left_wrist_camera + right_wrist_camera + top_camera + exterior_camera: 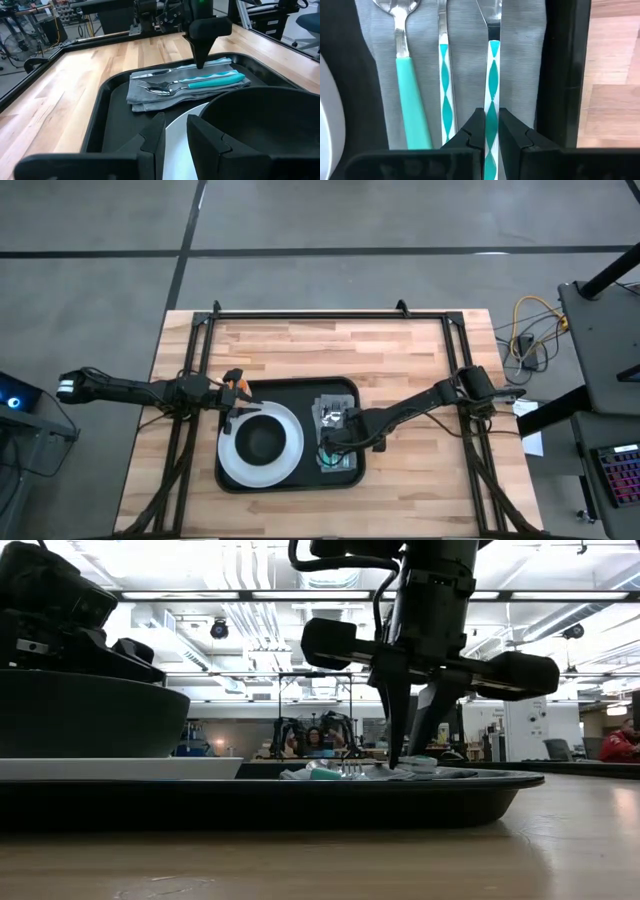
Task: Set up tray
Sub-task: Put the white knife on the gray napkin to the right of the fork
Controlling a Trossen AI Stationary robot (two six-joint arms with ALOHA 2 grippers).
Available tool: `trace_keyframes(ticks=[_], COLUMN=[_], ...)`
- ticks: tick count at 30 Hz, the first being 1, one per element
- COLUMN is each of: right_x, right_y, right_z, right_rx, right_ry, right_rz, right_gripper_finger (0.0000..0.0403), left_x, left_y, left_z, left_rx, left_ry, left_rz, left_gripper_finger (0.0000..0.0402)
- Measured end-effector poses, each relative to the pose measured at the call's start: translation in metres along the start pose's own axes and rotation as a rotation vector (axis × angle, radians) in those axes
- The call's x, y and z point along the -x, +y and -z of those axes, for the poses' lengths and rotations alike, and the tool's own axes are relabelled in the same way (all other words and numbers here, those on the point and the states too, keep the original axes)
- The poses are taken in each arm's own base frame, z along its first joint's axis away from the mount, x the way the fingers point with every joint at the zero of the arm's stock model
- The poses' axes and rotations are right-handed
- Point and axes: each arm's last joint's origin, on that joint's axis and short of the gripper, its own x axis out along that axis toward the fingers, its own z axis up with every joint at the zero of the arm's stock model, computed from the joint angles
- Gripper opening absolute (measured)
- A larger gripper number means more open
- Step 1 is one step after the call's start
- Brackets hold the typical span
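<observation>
Your right tool (pixel 491 131) is pinched on a patterned knife handle (pixel 492 75) lying on the grey cloth (pixel 470 60). Your left tool (pixel 175 134) sits narrowly open by the plate (pixel 232 463). The tray (pixel 290 388) lies mid-worktop (pixel 400 350), long axis left to right.

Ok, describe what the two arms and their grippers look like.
Both arms are dark, slim and jointed. The left arm has a pale band near its far end. The left gripper and right gripper each have two black, angular, wedge-shaped fingers. Black cables loop above the right arm in the low view.
</observation>
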Motion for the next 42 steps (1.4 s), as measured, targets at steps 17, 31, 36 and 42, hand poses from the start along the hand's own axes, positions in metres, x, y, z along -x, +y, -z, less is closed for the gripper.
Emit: trace_keyframes(ticks=[17,31,36,42], right_x=[-0.011,-0.008,-0.008,-0.008], right_y=[-0.001,0.000,0.000,0.001], right_z=[0.001,0.001,0.001,0.001], right_rx=[0.037,0.051,0.102,0.131], right_ry=[0.006,0.006,0.006,0.008], right_rz=[0.028,0.027,0.027,0.024], right_gripper_finger=[0.0056,0.0115,0.0112,0.0102], left_x=[0.000,0.000,0.000,0.000], left_y=[0.000,0.000,0.000,0.000], left_z=[0.000,0.000,0.000,0.000], left_rx=[0.000,0.000,0.000,0.000], left_ry=[0.000,0.000,0.000,0.000], left_rz=[0.000,0.000,0.000,0.000], left_gripper_finger=[0.0062,0.0062,0.0062,0.0062])
